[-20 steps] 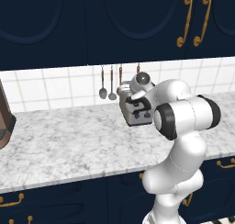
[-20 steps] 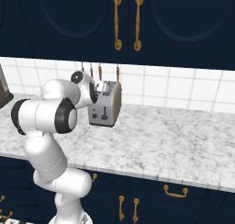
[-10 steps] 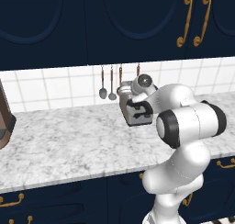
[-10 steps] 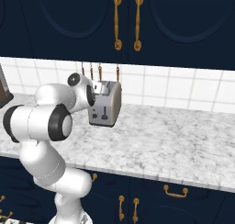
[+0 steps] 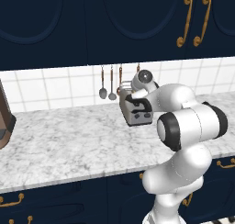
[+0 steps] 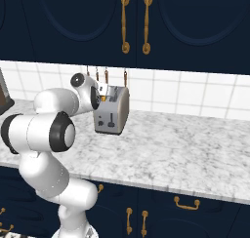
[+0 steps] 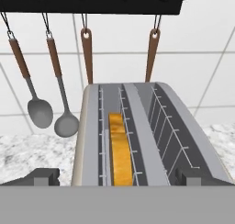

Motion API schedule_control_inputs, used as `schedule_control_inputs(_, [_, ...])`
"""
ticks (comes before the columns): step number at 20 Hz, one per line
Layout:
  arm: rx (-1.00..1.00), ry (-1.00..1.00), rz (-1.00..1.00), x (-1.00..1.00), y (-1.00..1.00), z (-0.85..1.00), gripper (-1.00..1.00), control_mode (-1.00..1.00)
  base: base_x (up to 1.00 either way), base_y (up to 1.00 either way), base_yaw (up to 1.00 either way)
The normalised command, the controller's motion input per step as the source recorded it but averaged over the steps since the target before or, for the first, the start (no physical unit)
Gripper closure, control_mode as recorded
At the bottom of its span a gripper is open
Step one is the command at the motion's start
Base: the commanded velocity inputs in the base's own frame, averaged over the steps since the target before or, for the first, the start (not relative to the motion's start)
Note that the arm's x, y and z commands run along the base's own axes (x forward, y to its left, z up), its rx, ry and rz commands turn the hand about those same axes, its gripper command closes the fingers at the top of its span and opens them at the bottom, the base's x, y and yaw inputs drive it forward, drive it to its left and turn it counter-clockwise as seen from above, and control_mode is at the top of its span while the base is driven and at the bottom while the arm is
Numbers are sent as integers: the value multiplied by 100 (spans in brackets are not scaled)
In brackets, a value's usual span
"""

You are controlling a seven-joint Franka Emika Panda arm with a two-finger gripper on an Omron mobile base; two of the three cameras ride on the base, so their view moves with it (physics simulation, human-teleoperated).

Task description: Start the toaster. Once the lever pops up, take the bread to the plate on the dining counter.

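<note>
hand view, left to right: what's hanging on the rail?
Large spoon → smaller ladle → two more brown-handled utensils, their lower ends hidden behind the toaster.

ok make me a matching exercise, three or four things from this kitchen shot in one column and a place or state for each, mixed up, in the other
Things:
1. bread
2. toaster
3. two spoons
4. gripper

Places or states:
A. hanging on the tiled wall
B. open, just above the slots
C. standing in the left slot as the hand view shows it
D. on the marble counter, against the wall

Pairs: 1-C, 2-D, 3-A, 4-B
</note>
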Motion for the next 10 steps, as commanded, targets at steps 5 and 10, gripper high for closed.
schedule_control_inputs(5, [0,0,0,0,0,0,-100,-100,0,0,0])
schedule_control_inputs(10, [0,0,0,0,0,0,-100,-100,0,0,0])
